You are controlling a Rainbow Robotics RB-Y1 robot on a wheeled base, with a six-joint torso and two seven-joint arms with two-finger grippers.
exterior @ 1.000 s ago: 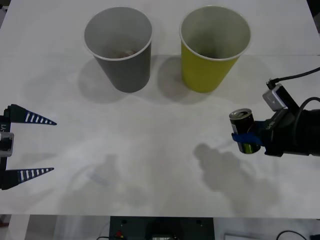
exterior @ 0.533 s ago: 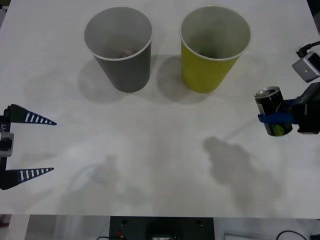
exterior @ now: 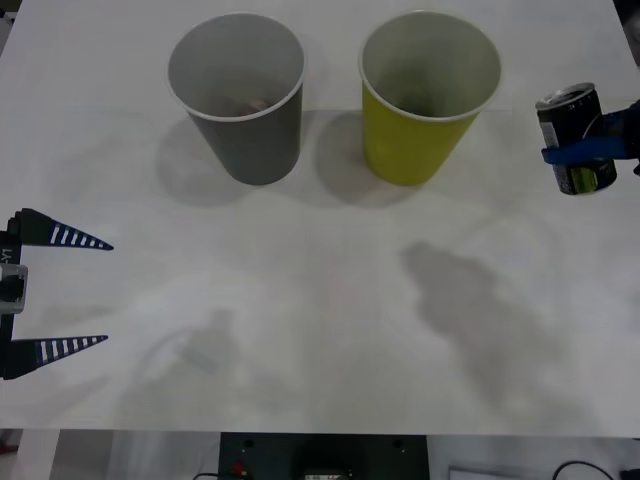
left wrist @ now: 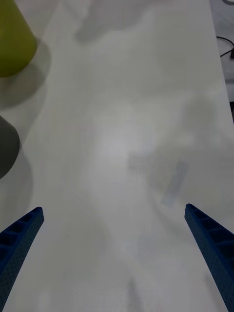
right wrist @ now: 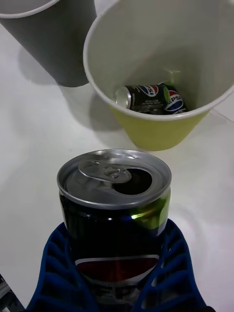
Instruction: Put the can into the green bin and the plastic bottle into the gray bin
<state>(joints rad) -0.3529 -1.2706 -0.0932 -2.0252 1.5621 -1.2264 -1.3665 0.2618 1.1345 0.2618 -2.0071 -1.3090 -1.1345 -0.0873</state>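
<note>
The right gripper (exterior: 592,152) clamps the can (exterior: 573,138) upright in the air, at three o'clock from the green bin (exterior: 428,95), lifted to clear its rim. A second ago it was lower and nearer. The left gripper (exterior: 55,293) waits spread wide at nine o'clock.

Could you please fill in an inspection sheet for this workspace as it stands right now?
Surface: white table, bare in the middle, soft shadows.
Job's things: can upright, open-topped, held above the table right of the green bin; gray bin stands left of the green one.
Clutter: two other cans lie on their sides inside the green bin; something at the gray bin's bottom, unclear.
Hands: right hand shut on the can; left hand open, idle at the table's left edge.
Cables: nothing seen on the table.
Surroundings: dark equipment below the near edge.
</note>
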